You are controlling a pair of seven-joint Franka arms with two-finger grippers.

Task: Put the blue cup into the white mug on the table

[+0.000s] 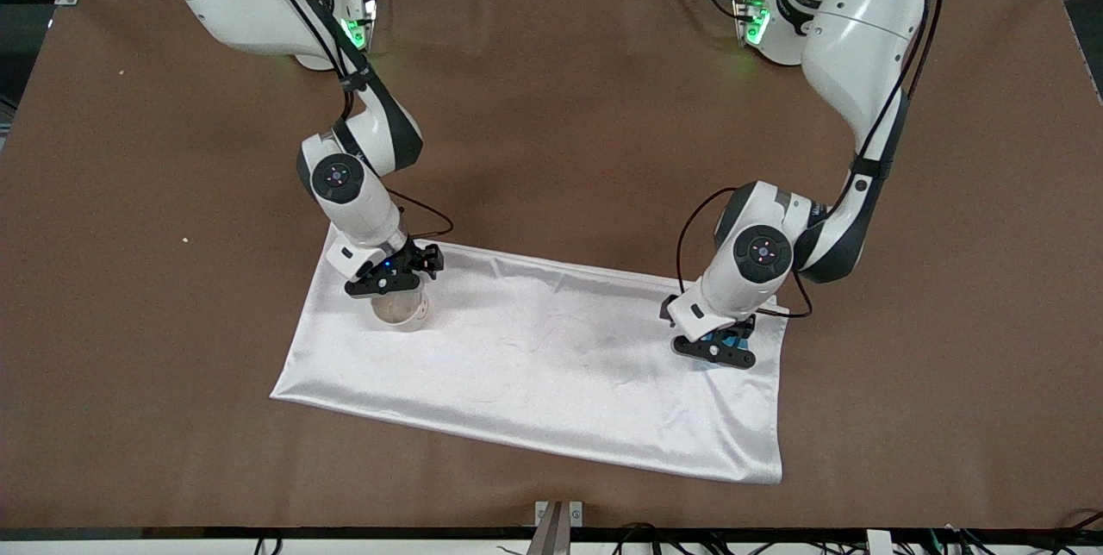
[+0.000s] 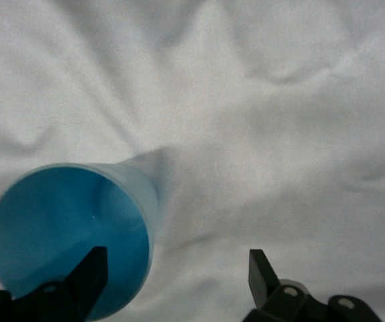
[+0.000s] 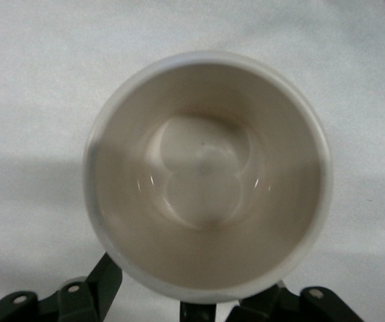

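The white mug [image 1: 401, 311] stands on the white cloth [image 1: 534, 357] toward the right arm's end. My right gripper [image 1: 396, 277] is just above it, open. In the right wrist view the mug [image 3: 206, 168] shows its empty off-white inside. The right gripper [image 3: 189, 290] has one finger on each side of the black handle [image 3: 199, 312]. The blue cup [image 1: 722, 338] stands on the cloth toward the left arm's end, mostly hidden under my left gripper [image 1: 719, 351]. In the left wrist view the cup [image 2: 58, 231] is upright and empty. The left gripper [image 2: 177, 272] is open, one finger over the cup's mouth.
The shiny white cloth lies wrinkled on the brown table [image 1: 560, 107], in its half nearer the front camera. Cloth shows around the cup [image 2: 266, 134] and around the mug [image 3: 31, 100]. Both arm bases stand along the table edge farthest from the front camera.
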